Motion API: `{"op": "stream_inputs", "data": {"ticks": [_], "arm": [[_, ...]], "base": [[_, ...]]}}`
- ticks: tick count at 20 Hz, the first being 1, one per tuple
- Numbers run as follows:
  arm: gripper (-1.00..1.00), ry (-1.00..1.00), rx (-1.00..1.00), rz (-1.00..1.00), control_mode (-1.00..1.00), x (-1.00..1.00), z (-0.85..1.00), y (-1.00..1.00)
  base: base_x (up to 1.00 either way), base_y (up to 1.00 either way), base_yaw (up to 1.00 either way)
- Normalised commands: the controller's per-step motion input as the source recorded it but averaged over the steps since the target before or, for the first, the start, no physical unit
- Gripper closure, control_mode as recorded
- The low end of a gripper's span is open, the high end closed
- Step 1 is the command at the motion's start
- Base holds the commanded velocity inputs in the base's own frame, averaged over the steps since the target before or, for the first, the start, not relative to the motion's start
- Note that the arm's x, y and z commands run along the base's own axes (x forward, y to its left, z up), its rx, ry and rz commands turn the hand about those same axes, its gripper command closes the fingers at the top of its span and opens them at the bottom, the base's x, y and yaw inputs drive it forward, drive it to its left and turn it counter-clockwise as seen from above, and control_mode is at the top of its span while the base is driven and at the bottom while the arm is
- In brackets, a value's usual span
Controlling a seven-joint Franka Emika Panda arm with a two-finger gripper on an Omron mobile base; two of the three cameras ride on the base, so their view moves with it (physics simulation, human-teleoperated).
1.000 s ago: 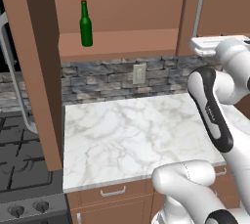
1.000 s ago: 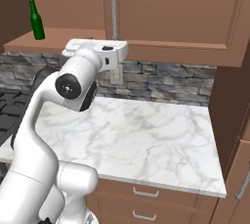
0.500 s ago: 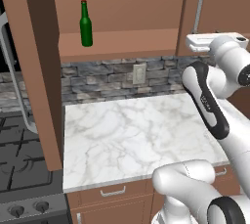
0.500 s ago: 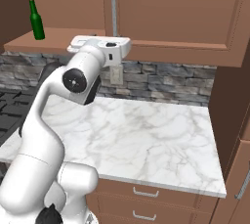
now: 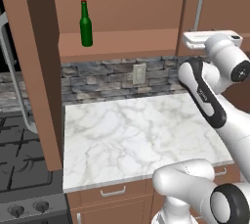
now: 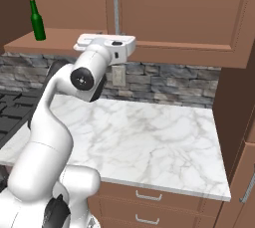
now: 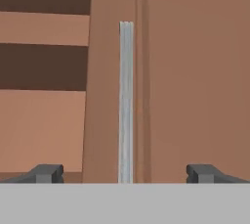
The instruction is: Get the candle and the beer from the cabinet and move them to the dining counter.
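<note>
Arm has lifted the gripper [image 7: 125, 173] toward the closed cabinet [image 5: 215, 3] door's handle [image 7: 126, 100]; jaws spread wide, empty; door-opening step; next, close on handle; beer [image 5: 86, 24] waits.

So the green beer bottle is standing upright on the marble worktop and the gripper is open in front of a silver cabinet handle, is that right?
Not quite. The beer stands upright on the open cabinet's shelf, above the marble worktop, as the left base view shows. The rest holds: the gripper is open, its tips either side of the silver cabinet handle.
</note>
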Motion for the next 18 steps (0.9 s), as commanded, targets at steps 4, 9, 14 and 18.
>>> {"op": "stream_inputs", "data": {"ticks": [4, 9, 14, 18], "arm": [[-1.00, 0.00, 0.00, 0.00, -1.00, 0.22, 0.00, -0.02], [-1.00, 0.00, 0.00, 0.00, -1.00, 0.24, 0.00, -0.02], [-1.00, 0.00, 0.00, 0.00, -1.00, 0.23, 0.00, -0.02], [-1.00, 0.00, 0.00, 0.00, -1.00, 0.17, 0.00, -0.03]], "base": [[0.00, 0.00, 0.00], [0.00, 0.00, 0.00], [0.00, 0.00, 0.00], [0.00, 0.00, 0.00]]}}
